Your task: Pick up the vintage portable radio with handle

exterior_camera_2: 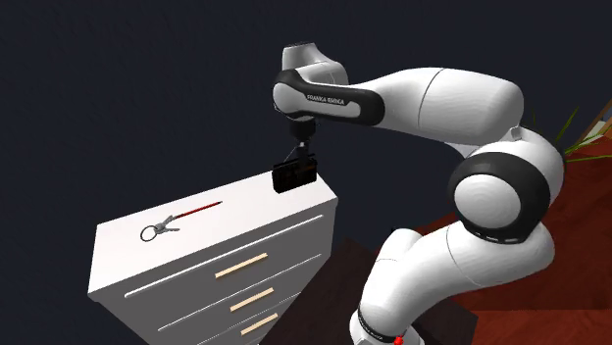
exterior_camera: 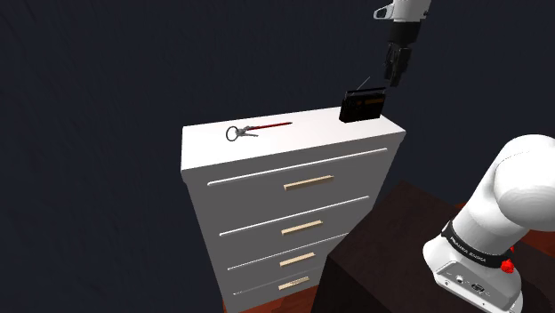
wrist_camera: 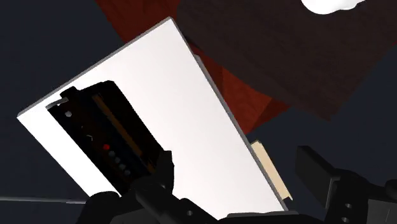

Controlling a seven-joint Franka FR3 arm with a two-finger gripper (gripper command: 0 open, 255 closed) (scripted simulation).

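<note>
The small black boxy radio (exterior_camera: 363,107) sits on top of the tall white chest of drawers (exterior_camera: 267,156), right at the chest's far corner, close to two edges. The black gripper (exterior_camera: 394,67) hangs in the air just above that corner. Its jaws are spread wide with nothing in them.

In the wrist view the radio looks to be beside one finger (wrist_camera: 162,168), not in the gap. So if the arm goes straight down, I think that finger could land on the radio or bump it. A bump could push the radio off the chest's edge, since it has so little room there. A thin wire (exterior_camera: 364,84) pokes up from the radio, and it could get bent too. The grey ring with a thin red stick (exterior_camera: 253,131) lies near the middle of the chest's top, well apart from the radio.
</note>
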